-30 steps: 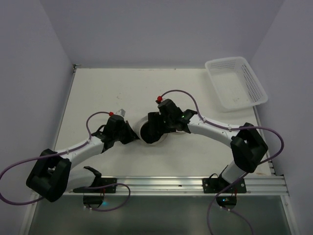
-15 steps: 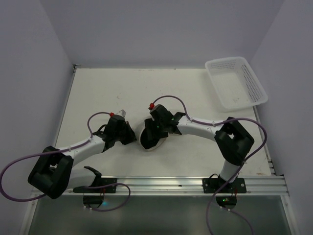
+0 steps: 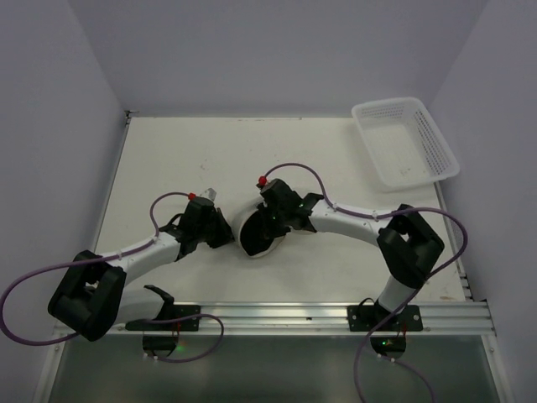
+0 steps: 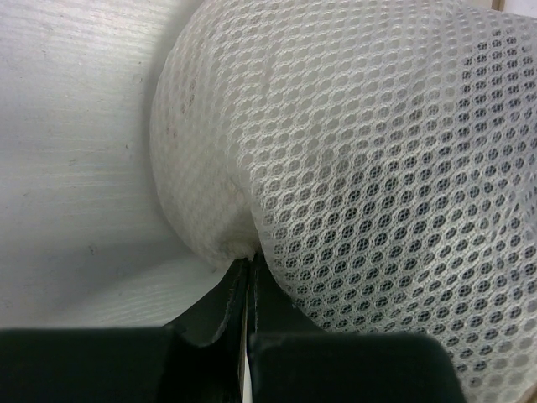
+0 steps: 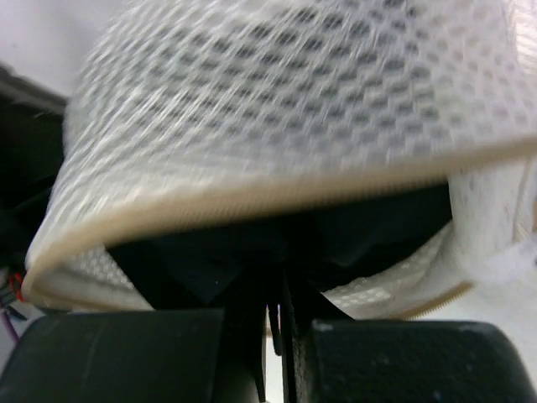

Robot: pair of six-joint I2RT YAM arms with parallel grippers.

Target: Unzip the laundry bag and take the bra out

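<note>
We see the laundry bag (image 3: 253, 241) just below the centre of the overhead frame, on the table (image 3: 185, 159), between the two arm tips. The left gripper (image 4: 248, 281) has its fingers pinched together on a fold of the bag's mesh, low in its wrist view. The right gripper (image 5: 274, 315) also has its fingers together, under the bag's gaping tan edge, where dark fabric (image 5: 369, 227) shows inside. What they pinch we cannot tell. A white basket (image 3: 407, 143) sits at the upper right.

laundry bag (image 4: 377, 193) — soft honeycomb mesh cloth | fingers (image 4: 218, 302) — matt black plastic | table (image 4: 75, 126) — matt, faintly grained
</note>
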